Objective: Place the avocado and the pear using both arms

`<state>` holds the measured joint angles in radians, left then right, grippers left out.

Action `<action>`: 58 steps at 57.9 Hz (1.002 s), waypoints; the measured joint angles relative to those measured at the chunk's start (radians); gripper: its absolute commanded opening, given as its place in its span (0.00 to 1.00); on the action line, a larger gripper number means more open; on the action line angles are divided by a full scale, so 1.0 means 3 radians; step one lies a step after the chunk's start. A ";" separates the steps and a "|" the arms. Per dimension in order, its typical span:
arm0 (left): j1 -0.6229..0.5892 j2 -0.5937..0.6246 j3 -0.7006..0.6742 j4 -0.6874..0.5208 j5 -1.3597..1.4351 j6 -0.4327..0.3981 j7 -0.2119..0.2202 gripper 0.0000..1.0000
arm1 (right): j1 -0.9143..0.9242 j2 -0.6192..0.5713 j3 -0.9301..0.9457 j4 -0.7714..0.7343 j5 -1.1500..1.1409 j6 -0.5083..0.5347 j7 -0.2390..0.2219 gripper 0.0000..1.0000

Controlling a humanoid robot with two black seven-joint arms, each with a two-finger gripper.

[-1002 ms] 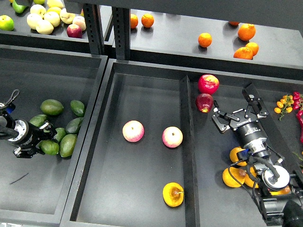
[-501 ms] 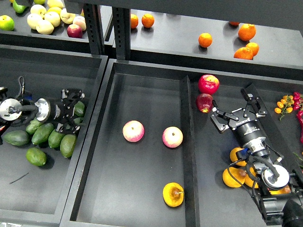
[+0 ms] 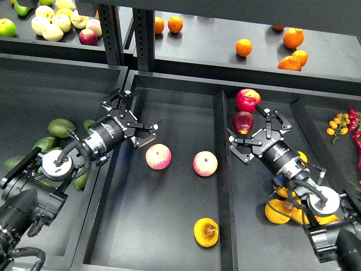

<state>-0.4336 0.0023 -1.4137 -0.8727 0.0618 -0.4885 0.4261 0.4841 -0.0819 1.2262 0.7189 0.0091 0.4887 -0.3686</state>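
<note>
Left gripper (image 3: 131, 113), jaws apart and empty, hovers over the middle tray (image 3: 169, 237), at eleven o'clock from a pink-yellow apple (image 3: 158, 156). Right gripper (image 3: 255, 134), jaws apart and empty, sits beside a dark red apple (image 3: 242, 121). The pear (image 3: 206, 232) lies at the tray's five o'clock; avocados (image 3: 61, 127) lie in the left tray.

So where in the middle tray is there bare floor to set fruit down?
Free: the black middle tray's far end and its near-left corner. Crowded: mid-tray, around the two pink-yellow apples under the open left gripper; yellow-orange pear near-right.

Left gripper (image 3: 133, 114): jaws spread, empty, over centre tray (image 3: 169, 226). Right gripper (image 3: 255, 134): jaws spread, empty, beside dark red apple (image 3: 242, 121). Pear (image 3: 206, 232): centre tray, front. Avocados (image 3: 61, 127): left tray.
</note>
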 measured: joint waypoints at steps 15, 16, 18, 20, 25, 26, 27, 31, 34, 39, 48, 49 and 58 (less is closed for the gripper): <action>0.0496 -0.0008 -0.0076 -0.0610 -0.0060 -0.0001 -0.0104 1.00 | 0.0518 -0.0798 -0.1135 0.0007 -0.0012 0.0000 -0.0330 0.99; 0.0507 -0.0008 -0.0076 -0.0622 -0.0064 -0.0001 -0.0105 1.00 | 0.0563 -0.0839 -0.1229 0.0008 -0.0013 0.0000 -0.0345 0.99; 0.0525 -0.0008 -0.0077 -0.0644 -0.0070 -0.0001 -0.0106 1.00 | 0.0640 -0.0904 -0.1399 0.0008 -0.0015 0.0000 -0.0373 0.99; 0.0535 -0.0008 -0.0080 -0.0655 -0.0074 -0.0001 -0.0108 1.00 | 0.0704 -0.0947 -0.1547 0.0008 -0.0017 0.0000 -0.0385 0.99; 0.0565 -0.0008 -0.0084 -0.0684 -0.0078 -0.0001 -0.0118 1.00 | 0.0951 -0.1073 -0.2150 0.0009 -0.0023 0.0000 -0.0400 0.99; 0.0566 -0.0008 -0.0085 -0.0686 -0.0078 -0.0001 -0.0119 1.00 | 0.0967 -0.1080 -0.2194 0.0009 -0.0022 0.0000 -0.0399 0.99; 0.0568 -0.0008 -0.0087 -0.0688 -0.0078 -0.0001 -0.0120 1.00 | 0.0995 -0.1090 -0.2265 0.0009 -0.0025 0.0000 -0.0400 0.99; 0.0573 -0.0008 -0.0089 -0.0697 -0.0078 -0.0001 -0.0121 1.00 | 0.1114 -0.1121 -0.2592 0.0009 -0.0052 0.0000 -0.0401 0.99; 0.0575 -0.0008 -0.0089 -0.0699 -0.0079 -0.0001 -0.0121 1.00 | 0.1184 -0.1124 -0.2806 0.0005 -0.0096 0.0000 -0.0401 0.99; 0.0576 -0.0008 -0.0088 -0.0699 -0.0078 -0.0001 -0.0121 1.00 | 0.1250 -0.1067 -0.3069 -0.0014 -0.0187 0.0000 -0.0401 0.99; 0.0581 -0.0008 -0.0083 -0.0700 -0.0079 -0.0001 -0.0126 1.00 | 0.1257 -0.0827 -0.3341 -0.0041 -0.0342 0.0000 -0.0401 0.99; 0.0582 -0.0008 -0.0082 -0.0700 -0.0079 -0.0001 -0.0126 1.00 | 0.1254 -0.0800 -0.3362 -0.0044 -0.0356 0.0000 -0.0401 0.99; 0.0584 -0.0008 -0.0066 -0.0686 -0.0079 -0.0001 -0.0127 1.00 | 0.1228 -0.0542 -0.3498 -0.0086 -0.0423 0.0000 -0.0401 0.99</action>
<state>-0.2585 0.0000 -1.4335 -1.0786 0.0383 -0.4888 0.3881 0.8524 -0.2445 0.1768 0.6932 -0.1178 0.4887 -0.4888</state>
